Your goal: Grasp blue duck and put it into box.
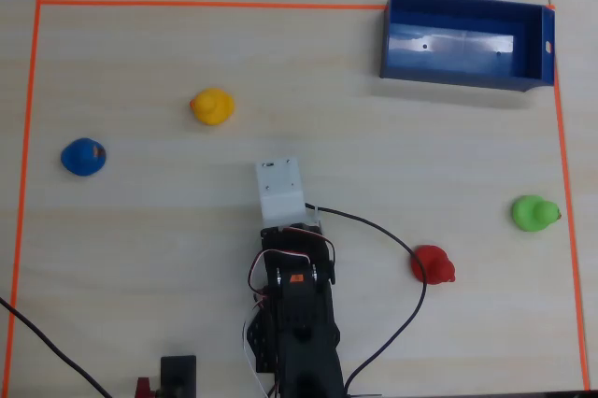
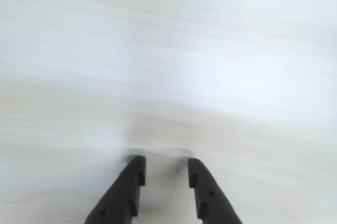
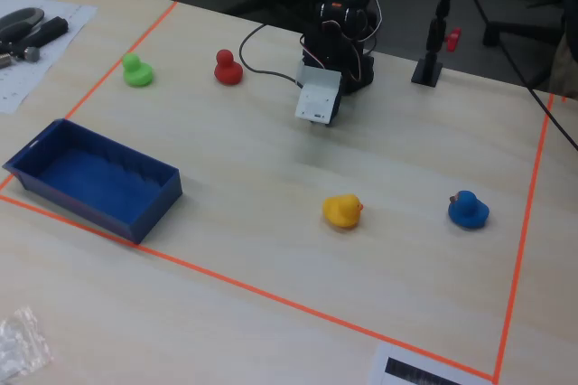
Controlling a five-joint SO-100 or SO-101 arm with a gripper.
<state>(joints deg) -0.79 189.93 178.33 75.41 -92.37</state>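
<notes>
The blue duck (image 1: 84,156) sits on the pale wood table near the left tape line in the overhead view; in the fixed view it (image 3: 468,210) is at the right. The dark-blue box (image 1: 458,71) stands at the top right corner of the taped area, seen at the left in the fixed view (image 3: 99,200), and holds nothing. My gripper (image 2: 164,163) hangs over bare table near the arm's base, jaws a little apart with nothing between them. In the overhead view it is hidden under the white wrist mount (image 1: 281,190), well right of the blue duck. No duck shows in the wrist view.
A yellow duck (image 1: 212,106) lies between the arm and the blue duck. A red duck (image 1: 433,264) and a green duck (image 1: 534,213) sit to the right. Orange tape (image 1: 187,2) borders the workspace. A black cable (image 1: 402,314) loops beside the arm's base.
</notes>
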